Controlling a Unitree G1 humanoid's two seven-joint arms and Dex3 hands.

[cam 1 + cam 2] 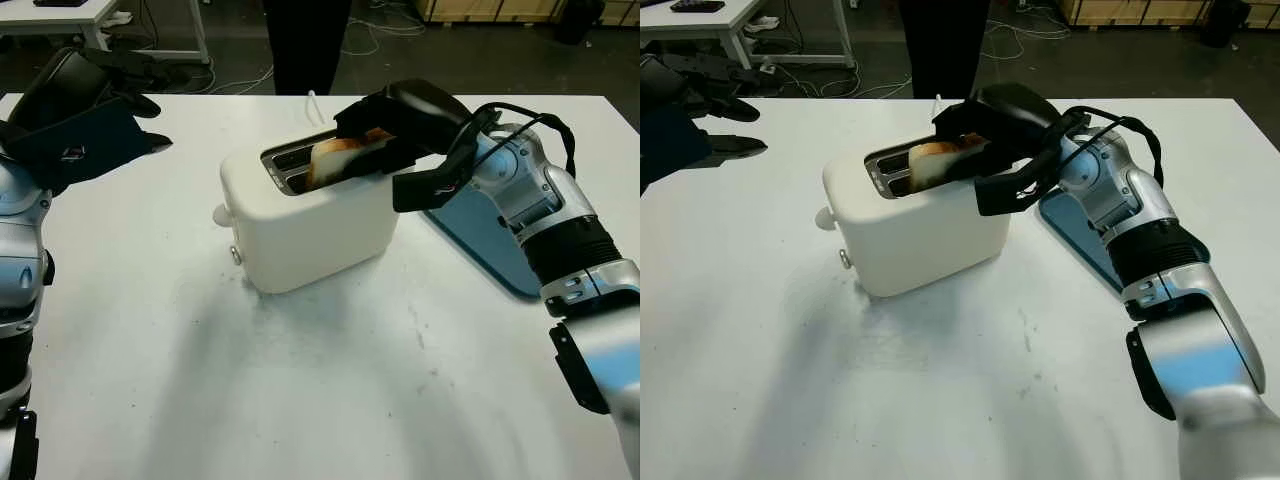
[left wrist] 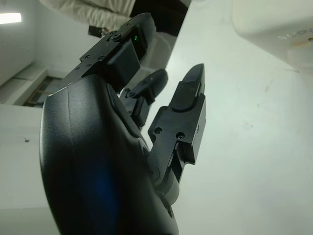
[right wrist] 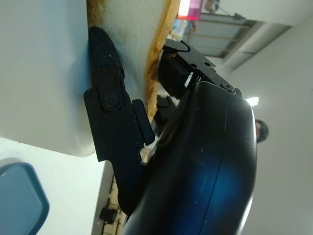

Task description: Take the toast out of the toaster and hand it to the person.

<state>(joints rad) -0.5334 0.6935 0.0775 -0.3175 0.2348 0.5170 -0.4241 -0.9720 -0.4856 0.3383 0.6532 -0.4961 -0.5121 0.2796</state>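
1. Toast (image 1: 338,158) seen sticking up from slot of white toaster (image 1: 310,225) mid-desk (image 1: 300,380); between right hand (image 1: 400,135) fingers (image 3: 105,98), not yet clamped.
2. Left hand (image 1: 75,125) held open, far-left above desk.

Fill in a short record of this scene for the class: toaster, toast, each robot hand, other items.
toaster: white toaster on the white table
toast: toast sticking up from a slot, tilted
right hand: right hand over the toaster, fingers around the toast, not yet closed
left hand: left hand open, at the table's far left
other: blue tray beside the toaster; person standing behind the table
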